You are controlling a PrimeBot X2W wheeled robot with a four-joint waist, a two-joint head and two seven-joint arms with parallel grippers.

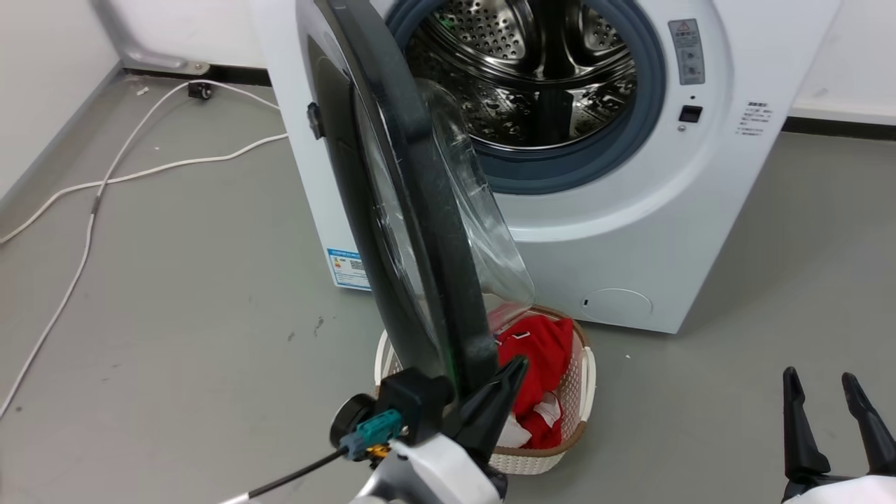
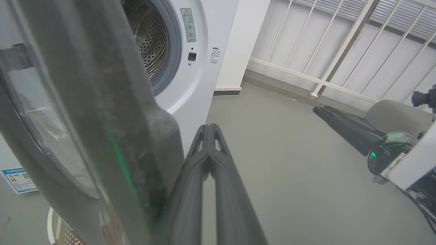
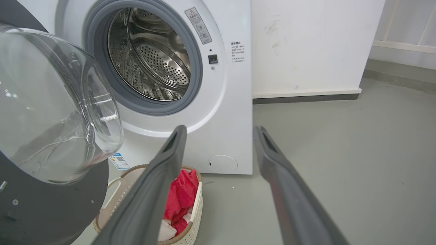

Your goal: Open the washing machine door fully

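Left gripper (image 2: 208, 131), fingers pressed together and empty, touches the lower rim of the washing machine door (image 1: 420, 231), which stands out edge-on from the washing machine (image 1: 630, 231). Right gripper (image 1: 819, 374) is spread and empty. Below, a white laundry basket (image 1: 584, 392) holds red clothing (image 1: 539, 350); the blue label (image 1: 348, 267) is unreadable.

- A laundry corner in a plain, bare room; whether it belongs to a home or a test space cannot be told
- A white front-loading washing machine (image 1: 630, 231) stands on the floor, its perforated steel drum (image 1: 518, 63) showing and a blue label sticker (image 1: 348, 267) low on its front
- A white laundry basket (image 1: 584, 399) sits just before it, holding red clothes (image 1: 539, 350)
- Smooth grey floor (image 1: 175, 280), white wall (image 3: 299, 41) with a dark skirting strip (image 3: 306, 98)
- Loose white cables (image 1: 105, 182) trail across the floor beside the machine
- A white railing (image 2: 340, 44) lines one side, with a grey chair (image 2: 398, 115) near it
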